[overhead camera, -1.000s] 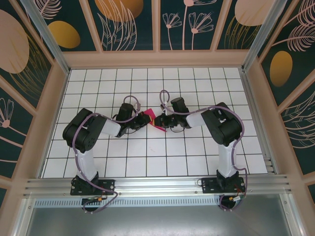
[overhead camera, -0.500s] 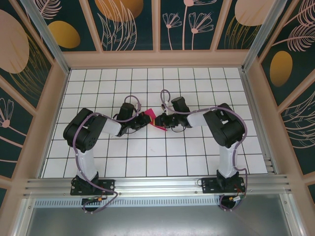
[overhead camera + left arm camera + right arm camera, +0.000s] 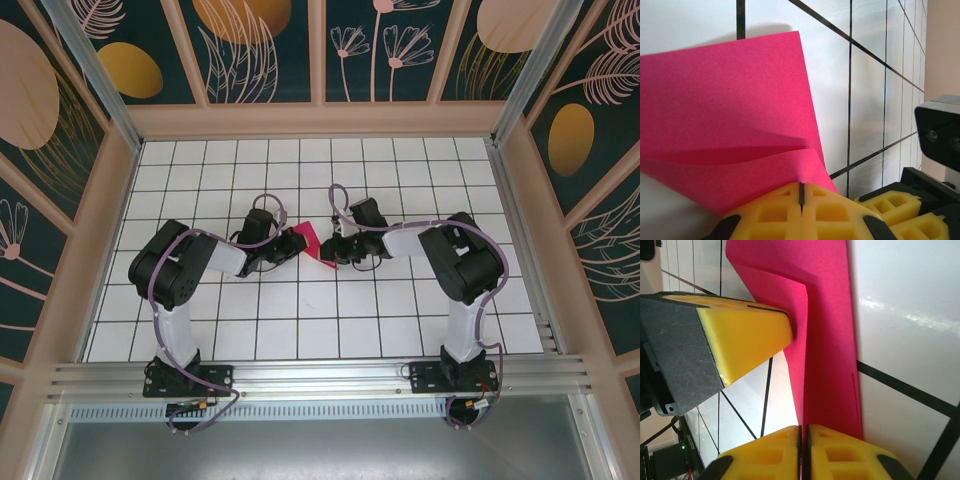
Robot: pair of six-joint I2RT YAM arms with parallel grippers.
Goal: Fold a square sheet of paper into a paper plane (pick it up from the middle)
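Observation:
The magenta-pink square sheet of paper (image 3: 309, 243) hangs folded over between my two grippers, just above the grid floor at the middle. It is a folded sheet with a curved flap, not a dart shape. My left gripper (image 3: 291, 243) is shut on the paper's left edge; in the left wrist view its yellow fingertips (image 3: 801, 192) meet on the pink flap (image 3: 730, 100). My right gripper (image 3: 337, 250) is shut on the right side; in the right wrist view its pads (image 3: 802, 435) pinch the long folded strip (image 3: 832, 355). The left gripper's yellow finger (image 3: 742, 337) presses the paper there.
White grid-tiled floor (image 3: 300, 310) lies all round the arms, bounded by wooden walls (image 3: 90, 250) at the sides and back. The right gripper's fingers (image 3: 895, 207) and wrist camera (image 3: 940, 132) sit close to the left gripper. Cables loop over both wrists.
My right gripper has drifted slightly to the right, and the paper between the grippers has spread a little wider. The left arm has barely moved.

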